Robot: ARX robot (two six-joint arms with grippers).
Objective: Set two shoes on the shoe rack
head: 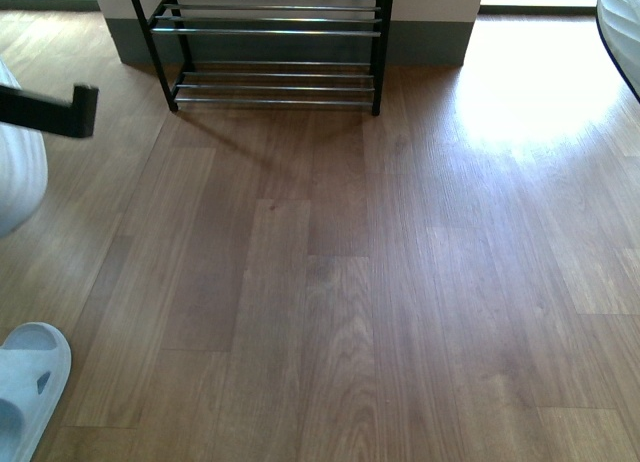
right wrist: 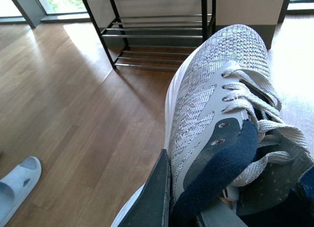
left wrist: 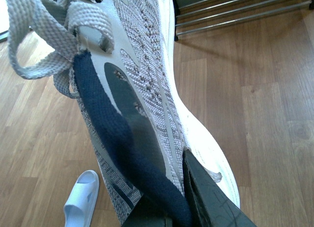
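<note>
**Wood floor wide open, a grey sneaker clamped in each claw**

Brown wood-grain floor (head: 340,282) is stretching bare from the robot to the far wall, leaving broad open room in front of the rack, and sun is glaring on the boards to the right.

Against that wall the shoe rack (head: 275,42) is standing with black side frames and shiny silver rods. The front view is cutting off its top, so only two tiers are showing.

Up off the floor, the left-hand sneaker (left wrist: 142,79) is hanging in grey knit with a white sole, navy collar and loose pale laces. Its toe is pointing towards the rack rods. The right-hand sneaker (right wrist: 216,89) is being carried the same way, toe aimed at the rack and heel running out of the picture. From the front both shoes are mostly cropped. Only a white curve of sole is showing at each edge, with a dark bar above the left one. I am not making out any legible lettering on either shoe.

One pale blue slipper (head: 30,382) is lying flat on the floor at the near left, well apart from the rack and half cut off by the frame.

The left gripper (left wrist: 176,207) is pinching its sneaker's navy collar at the heel, with one dark finger outside the knit. The right gripper (right wrist: 184,207) is squeezing its sneaker's collar likewise. The inner fingers are largely hidden by fabric.
</note>
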